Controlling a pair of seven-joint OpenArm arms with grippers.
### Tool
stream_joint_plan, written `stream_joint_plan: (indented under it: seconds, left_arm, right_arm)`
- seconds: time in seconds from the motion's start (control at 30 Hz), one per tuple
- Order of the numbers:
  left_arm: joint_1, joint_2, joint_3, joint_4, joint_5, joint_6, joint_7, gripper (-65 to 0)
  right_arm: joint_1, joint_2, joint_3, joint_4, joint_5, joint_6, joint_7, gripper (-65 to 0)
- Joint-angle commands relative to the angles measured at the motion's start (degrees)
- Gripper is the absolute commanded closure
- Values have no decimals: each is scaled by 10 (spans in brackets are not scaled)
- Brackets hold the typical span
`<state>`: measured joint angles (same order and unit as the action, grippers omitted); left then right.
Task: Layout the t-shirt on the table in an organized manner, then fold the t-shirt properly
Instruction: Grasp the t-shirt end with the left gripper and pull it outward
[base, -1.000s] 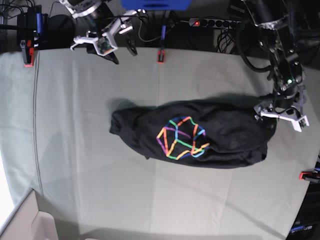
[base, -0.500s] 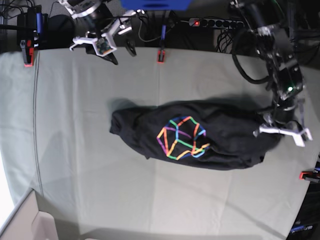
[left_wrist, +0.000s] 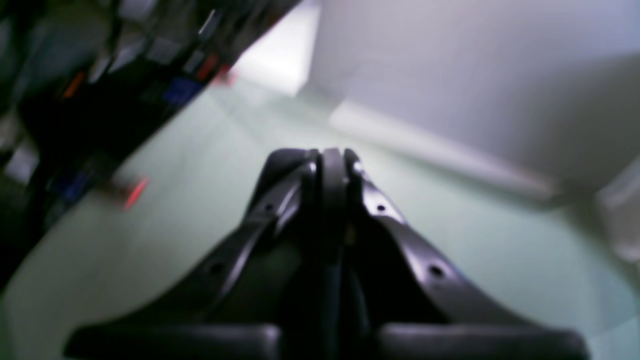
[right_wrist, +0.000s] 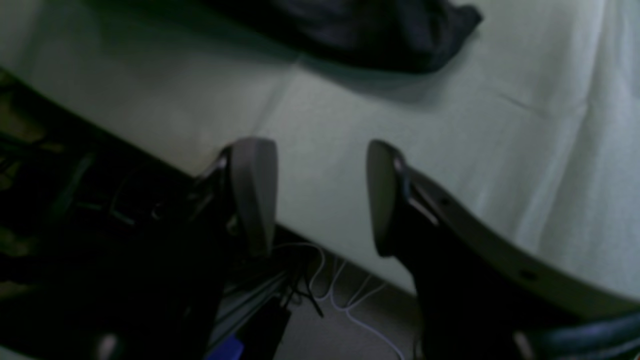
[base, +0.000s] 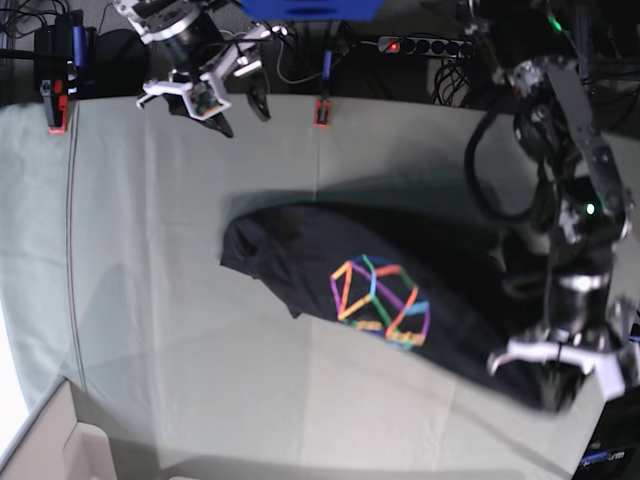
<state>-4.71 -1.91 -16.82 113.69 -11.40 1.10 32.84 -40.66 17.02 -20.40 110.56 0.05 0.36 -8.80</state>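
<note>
The black t-shirt (base: 400, 290) lies on the big pale green desk (base: 180, 300), stretched out long from the middle toward the near right corner. Its rainbow line picture (base: 380, 315) faces up, about in the middle of the cloth. The left claw (base: 560, 365) is at the near right end of the t-shirt in the base view, and the dark cloth reaches right up to it. In the left wrist view the two black fingers (left_wrist: 300, 200) of this claw are pressed tight together, with a thin dark strip squeezed between their tips. That view is blurry, but going by the base view the strip looks like the t-shirt's edge, so this claw is gripping the t-shirt. The right claw (base: 205, 85) is far away at the back edge of the desk, on the left side of the base view, well apart from the t-shirt. In the right wrist view its two fingers (right_wrist: 252, 190) stand apart with a clear gap, and nothing is between them. Past them you can see the desk edge, some wires on the floor, and one dark end of the t-shirt farther off. A small red clamp (base: 322, 112) sits on the back edge of the desk.
</note>
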Motion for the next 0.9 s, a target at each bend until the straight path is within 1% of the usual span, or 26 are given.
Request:
stream_joint_plan:
  seconds: [0.0,0.07,0.13,0.23,0.3,0.4,0.47,0.53,0.57,0.67,0.77,0.87]
  left_arm:
    - [-30,-2,10,6,3,0,-15,-2]
    - [-64,-2,31,-12,5,1,-15,-2]
    - [-98,3,49,-54,22,1,-15,-2]
    - [-152,3,82,-151,60,1,-19,-4]
    - [-192,3,97,-242,67,0,-20,-5]
    - [-276,0,106,-420,66,0,-20,-13]
    - [-339,3,103,-536,65,0,-21,-61]
    - [-388,4,103,-622,64,0,-22,-143]
    - [-400,4,103,-640,64,0,-22,-187]
    - [-394,4,103,-616,64,0,-20,-277]
    - [-332,-2,101,-531,64,0,-18,-344]
    - [-243,-14,56,-431,65,0,-16,-403]
  right_arm:
    - [-8,2,0,9,1,0,13,-296]
    - [-8,2,0,9,1,0,12,-296]
    - [-9,2,0,9,1,0,12,-296]
    - [-9,2,0,9,1,0,12,-296]
    - [-9,2,1,9,1,0,12,-296]
    - [-10,2,-1,9,1,0,10,-296]
    - [-10,1,-2,9,1,0,-4,-296]
    - [-10,0,-2,9,2,0,-21,-296]
    - [-9,0,-3,9,2,0,-25,-296]
    - [-8,-1,-3,10,3,0,-23,-296]
    - [-7,-1,-3,10,3,0,-24,-296]
    - [-4,-1,-3,11,3,0,-23,-298]
